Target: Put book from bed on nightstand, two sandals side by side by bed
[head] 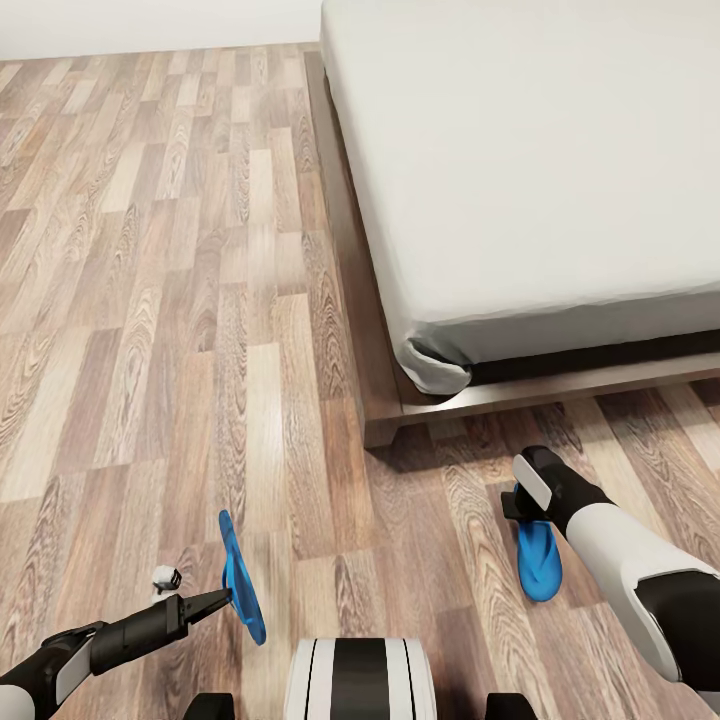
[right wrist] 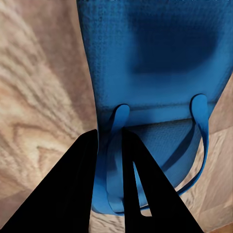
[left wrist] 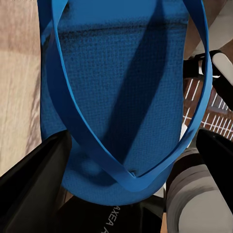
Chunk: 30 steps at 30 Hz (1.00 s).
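Note:
My left gripper (head: 222, 600) is shut on a bright blue sandal (head: 241, 580), which stands on its edge above the wood floor at the lower left. In the left wrist view that sandal (left wrist: 121, 87) sits with its strap side facing the camera between my black fingers (left wrist: 34, 179). My right gripper (head: 522, 508) is shut on the strap of the second sandal (head: 539, 562), which hangs low over the floor just in front of the bed's foot. Its narrow fingers (right wrist: 82, 184) pinch the strap of this sandal (right wrist: 155, 63). The bed has a light-grey mattress (head: 520, 150) on a dark frame (head: 400, 405). The book and nightstands are out of view.
Light brown plank floor (head: 150, 300) stretches along the bed's left side up to a white wall (head: 150, 25). The bed frame's corner (head: 385, 430) juts out between my two arms. My own base (head: 360, 680) shows at the bottom edge.

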Available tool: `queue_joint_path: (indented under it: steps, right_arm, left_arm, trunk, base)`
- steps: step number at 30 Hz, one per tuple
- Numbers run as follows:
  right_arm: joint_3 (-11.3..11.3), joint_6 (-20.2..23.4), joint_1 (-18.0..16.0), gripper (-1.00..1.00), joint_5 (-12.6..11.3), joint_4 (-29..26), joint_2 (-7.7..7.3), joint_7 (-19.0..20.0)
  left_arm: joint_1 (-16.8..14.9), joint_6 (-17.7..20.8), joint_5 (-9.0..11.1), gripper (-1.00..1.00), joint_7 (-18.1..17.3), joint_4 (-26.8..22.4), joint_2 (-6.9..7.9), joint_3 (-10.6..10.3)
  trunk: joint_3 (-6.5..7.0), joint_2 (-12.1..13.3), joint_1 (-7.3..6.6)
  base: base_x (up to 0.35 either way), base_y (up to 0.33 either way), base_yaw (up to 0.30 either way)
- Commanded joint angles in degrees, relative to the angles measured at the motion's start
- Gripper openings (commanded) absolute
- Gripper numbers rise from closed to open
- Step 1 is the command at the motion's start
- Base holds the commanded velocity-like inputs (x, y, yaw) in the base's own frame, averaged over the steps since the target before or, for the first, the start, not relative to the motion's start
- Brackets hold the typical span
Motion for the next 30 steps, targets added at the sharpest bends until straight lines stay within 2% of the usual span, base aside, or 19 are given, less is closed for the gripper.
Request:
queue_joint_path:
  steps: [1, 10, 11, 26, 30]
  right_arm:
    - [0.4, 0.2, 0.0, -1.00, -0.7, -0.1, -0.06, -0.3]
    - [0.4, 0.2, 0.0, -1.00, -0.7, -0.1, -0.06, -0.3]
    - [0.4, 0.2, 0.0, 1.00, -0.7, -0.1, -0.06, -0.3]
    - [0.4, 0.3, 0.0, 1.00, -0.7, -0.1, -0.06, -0.3]
    - [0.4, 0.3, 0.0, 1.00, -0.6, -0.1, -0.06, -0.3]
  left_arm:
    - [0.0, 0.6, 0.4, -1.00, -0.2, 0.0, 0.04, -0.5]
    - [0.0, 0.6, 0.4, -1.00, -0.2, 0.0, 0.04, -0.5]
    - [0.0, 0.6, 0.4, -1.00, -0.2, 0.0, 0.04, -0.5]
    - [0.0, 0.6, 0.4, -1.00, -0.1, 0.1, 0.04, -0.5]
    - [0.0, 0.6, 0.3, -1.00, 0.0, 0.1, 0.04, -0.4]
  trunk:
    - [-0.03, 0.0, -0.01]
    - [-0.03, 0.0, -0.01]
    - [-0.03, 0.0, -0.01]
    - [-0.03, 0.0, -0.01]
    - [0.85, 0.0, -0.11]
  base:
    - [0.000, 0.000, 0.000]
    - [0.000, 0.000, 0.000]
    - [0.000, 0.000, 0.000]
    - [0.000, 0.000, 0.000]
    - [0.000, 0.000, 0.000]
